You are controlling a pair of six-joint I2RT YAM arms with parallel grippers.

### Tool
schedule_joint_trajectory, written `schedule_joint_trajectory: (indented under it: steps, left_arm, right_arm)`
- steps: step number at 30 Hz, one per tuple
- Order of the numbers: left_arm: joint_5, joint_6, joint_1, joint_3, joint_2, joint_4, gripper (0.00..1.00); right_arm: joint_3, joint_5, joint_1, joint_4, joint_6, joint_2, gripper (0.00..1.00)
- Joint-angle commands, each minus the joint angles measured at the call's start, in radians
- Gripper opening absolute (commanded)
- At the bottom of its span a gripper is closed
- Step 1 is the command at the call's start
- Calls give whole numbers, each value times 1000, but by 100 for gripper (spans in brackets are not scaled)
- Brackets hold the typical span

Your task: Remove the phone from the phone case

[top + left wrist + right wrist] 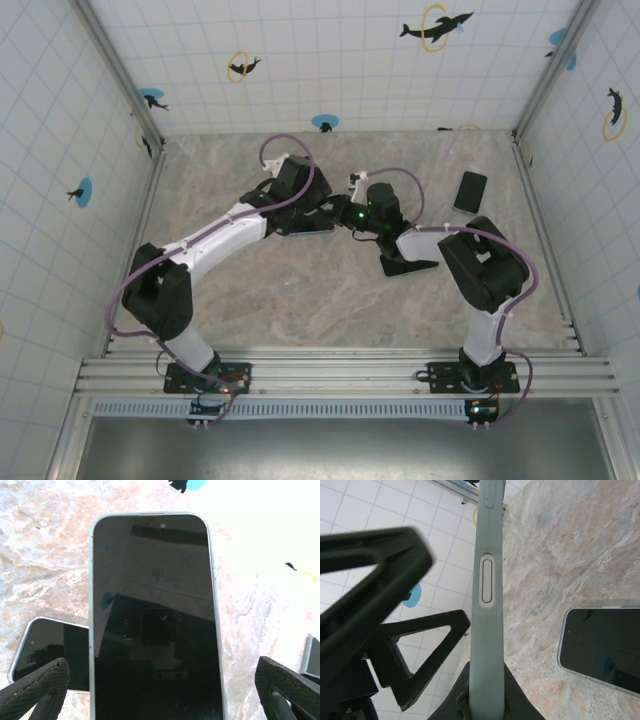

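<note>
Now clamped edge-on in the clenched right gripper (487,700): phone (155,620) inside its phone case (487,605), above the table (560,540). Flanked by the wide-open left gripper (160,687), grasping nothing. Could pivot out of so narrow a pinch, striking the spare phone (602,647).

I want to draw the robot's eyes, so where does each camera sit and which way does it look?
Top external: high behind the arms, looking down at the table; left arm and right arm show, bases nearest.
Left wrist: on the left arm, looking past the open left gripper at the screen of the cased phone.
Right wrist: on the right arm, looking along the cased phone's edge, clamped in the right gripper.
Shared: both wrist views show the cased phone and a second phone on the table.
</note>
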Motion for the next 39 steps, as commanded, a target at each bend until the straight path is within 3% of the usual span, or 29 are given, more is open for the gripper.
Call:
schedule_joint_trajectory:
  steps: [1,7,13,18,33,39]
  left_arm:
    - [75,41,45,-59,-77,85,98]
    - [386,61,180,-209,-156,344,98]
    - [687,55,286,-249,-151,530,94]
    - [903,-102,347,-251,-73,735,87]
    - [1036,-228,351,-214,24,862,67]
    - [1073,-302,350,-206,48,949,46]
  right_arm:
    - [1,11,-16,108,32,-50,0]
    - [-42,1,-30,154,99,-100,0]
    - [-91,-5,-39,214,190,-150,0]
    - [-126,-13,-41,292,267,-176,0]
    - [-155,-35,-36,378,350,-200,0]
    - [-171,-41,-32,405,380,-200,0]
